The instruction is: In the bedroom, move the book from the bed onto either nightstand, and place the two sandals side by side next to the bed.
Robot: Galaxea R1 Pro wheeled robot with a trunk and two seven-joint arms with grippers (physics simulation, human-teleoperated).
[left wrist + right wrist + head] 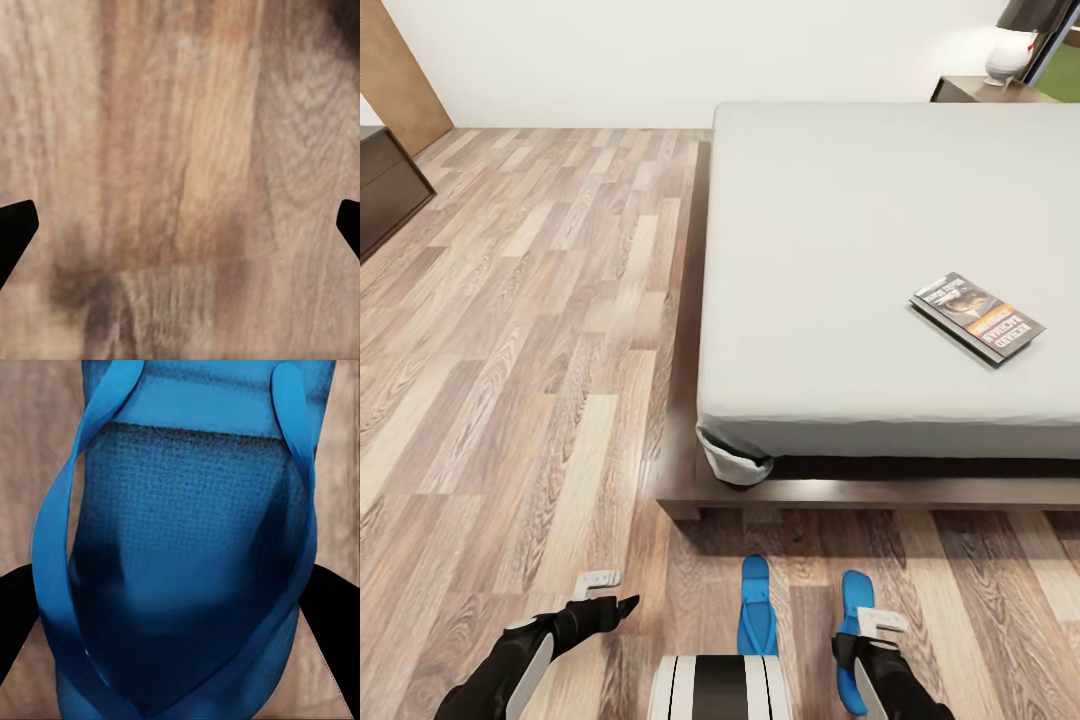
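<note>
The book (977, 317) lies flat on the pale mattress of the bed (840, 250), near its right side. Two blue sandals rest on the floor just off the bed's wooden frame, roughly parallel: one (757, 605) in front of my trunk, the other (853, 600) a little to its right. My right gripper (875, 625) is closed on the right-hand sandal (187, 532), its black fingers (19, 607) flanking the sandal's sides. Off to the left, my left gripper (610, 592) is open above bare planks (180, 225), holding nothing.
A dark nightstand (970, 90) with a white lamp (1010, 55) stands beyond the bed's far right corner. A long low dark cabinet (385, 185) lines the left wall. Wide wood floor (530, 330) runs along the bed's left side.
</note>
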